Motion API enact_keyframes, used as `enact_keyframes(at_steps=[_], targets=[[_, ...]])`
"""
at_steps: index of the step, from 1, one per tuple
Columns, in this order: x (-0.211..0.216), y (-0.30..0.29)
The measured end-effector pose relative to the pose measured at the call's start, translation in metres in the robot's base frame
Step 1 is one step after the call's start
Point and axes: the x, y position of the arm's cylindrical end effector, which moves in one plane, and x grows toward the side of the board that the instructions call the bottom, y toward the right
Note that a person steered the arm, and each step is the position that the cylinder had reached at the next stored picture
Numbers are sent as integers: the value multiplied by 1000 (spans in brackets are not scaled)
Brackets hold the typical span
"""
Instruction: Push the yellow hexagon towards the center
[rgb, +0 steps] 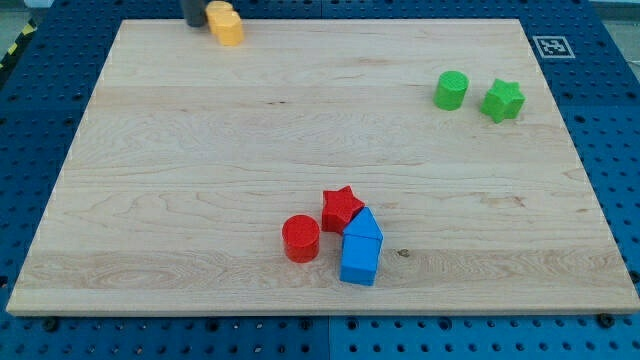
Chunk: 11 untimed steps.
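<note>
The yellow hexagon (227, 23) sits at the view's top edge of the wooden board (200, 200), left of the middle. My tip (194, 22) is a dark rod end just to the left of the hexagon, touching or nearly touching another yellow block behind the hexagon. Most of the rod is cut off by the view's top edge.
A red cylinder (300, 238), a red star (342, 208) and two blue blocks (361, 248) cluster near the view's bottom centre. A green cylinder (451, 90) and a green star (503, 100) stand at the upper right. A marker tag (551, 45) lies off the board's top right corner.
</note>
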Motion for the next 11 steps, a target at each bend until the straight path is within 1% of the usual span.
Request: enact_keyframes(at_steps=[2,5,8,9,10,11], targets=[[3,43],[41,51],[55,69],[70,71],[102,71],[143,75]])
